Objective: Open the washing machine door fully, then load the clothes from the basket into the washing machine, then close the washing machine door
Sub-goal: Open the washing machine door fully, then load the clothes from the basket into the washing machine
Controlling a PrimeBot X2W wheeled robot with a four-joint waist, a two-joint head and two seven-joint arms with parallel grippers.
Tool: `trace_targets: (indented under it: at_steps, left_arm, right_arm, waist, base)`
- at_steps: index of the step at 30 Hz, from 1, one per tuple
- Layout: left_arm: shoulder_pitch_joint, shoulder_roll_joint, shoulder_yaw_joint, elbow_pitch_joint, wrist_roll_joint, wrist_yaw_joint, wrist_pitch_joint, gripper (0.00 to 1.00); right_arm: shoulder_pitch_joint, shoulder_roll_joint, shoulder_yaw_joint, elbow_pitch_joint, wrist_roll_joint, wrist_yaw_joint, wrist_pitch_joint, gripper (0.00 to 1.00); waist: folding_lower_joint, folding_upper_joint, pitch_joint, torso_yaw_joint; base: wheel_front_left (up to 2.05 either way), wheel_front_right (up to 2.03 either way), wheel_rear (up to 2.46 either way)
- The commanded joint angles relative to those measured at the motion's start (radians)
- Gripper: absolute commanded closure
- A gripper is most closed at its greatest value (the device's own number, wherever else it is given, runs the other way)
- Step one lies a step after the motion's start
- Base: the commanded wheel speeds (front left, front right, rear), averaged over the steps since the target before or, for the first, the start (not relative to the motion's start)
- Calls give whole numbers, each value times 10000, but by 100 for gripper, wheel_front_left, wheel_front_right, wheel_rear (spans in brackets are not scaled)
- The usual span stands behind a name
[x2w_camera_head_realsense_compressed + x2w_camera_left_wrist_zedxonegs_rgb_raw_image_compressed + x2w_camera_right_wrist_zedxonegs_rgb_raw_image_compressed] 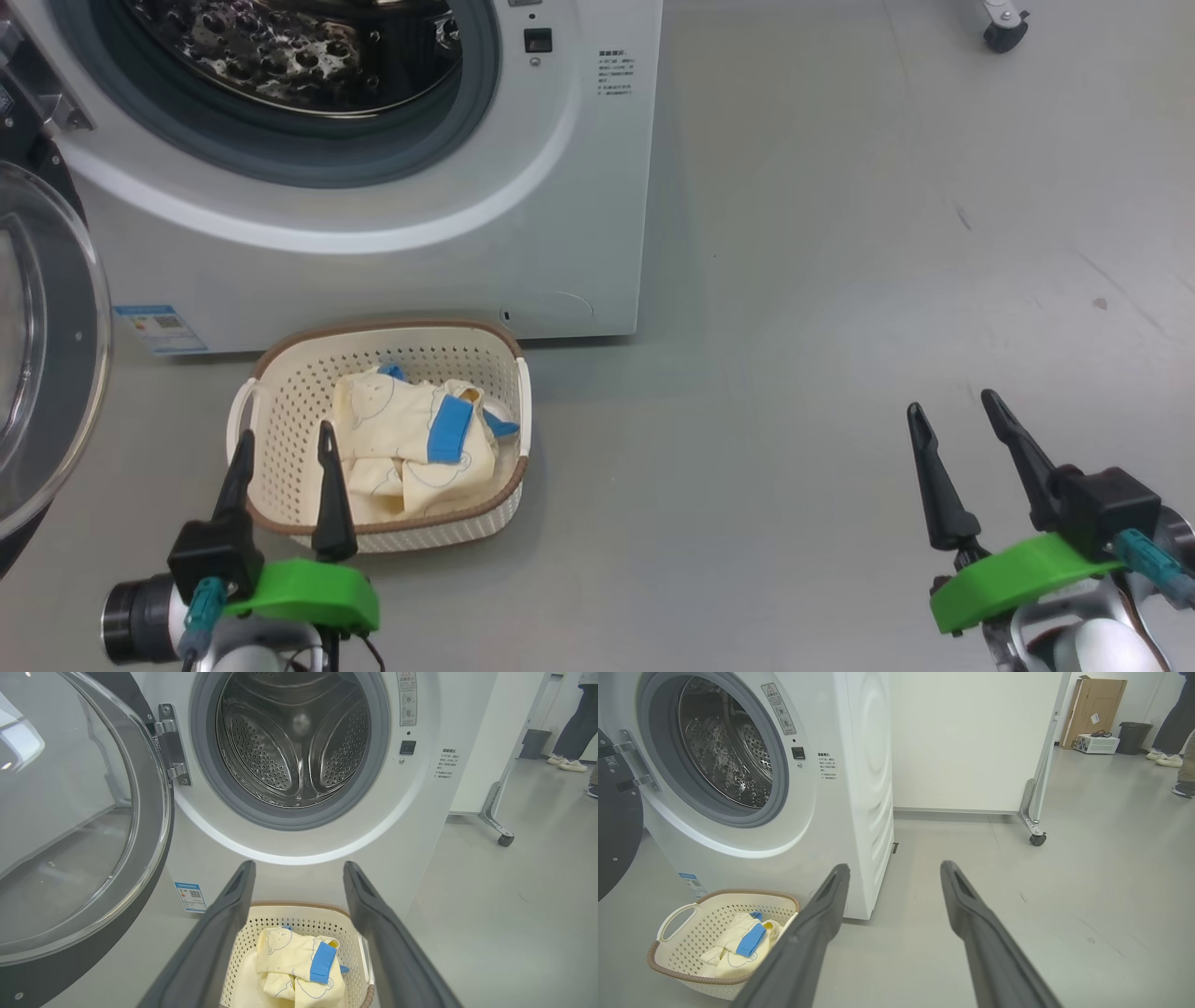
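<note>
White washing machine takes the head view's 11 o'clock, its steel drum showing; its black-rimmed glass door stands swung wide at 9 o'clock. Just before the machine's foot, at 8 o'clock, sits the cream basket with the bear-print yellow clothes heaped inside. At the basket's 7 o'clock edge the left gripper hovers, jaws spread, holding nothing; at 4 o'clock, over grey floor, the right gripper gapes likewise

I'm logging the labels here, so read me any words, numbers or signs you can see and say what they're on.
Blue label, low on the washing machine: QR code, print too small.
Warning sticker, upper front: triangle sign, text blurred.
Printed lines beside it: unreadable.
</note>
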Motion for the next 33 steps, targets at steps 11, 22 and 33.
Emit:
trace_targets:
  at_steps: [11, 22, 33]
  left_arm:
    - [-397, 185, 272, -283, 9, 263, -78, 0]
    - [-432, 233, 230, -384, -34, 379, -141, 0]
    - [-474, 291, 165, -591, -104, 367, -207, 0]
  right_arm:
    - [-195, -87, 183, -364, -19, 75, -149, 0]
    - [-297, -87, 240, -322, -7, 75, -211, 0]
    - [-366, -87, 286, -269, 34, 75, -267, 0]
  waist:
    - [1, -1, 66, 40]
    - [1, -1, 194, 155]
    - [1, -1, 285, 95]
  base:
    - [0, 0, 0]
    - [0, 0, 0]
    - [17, -16, 0]
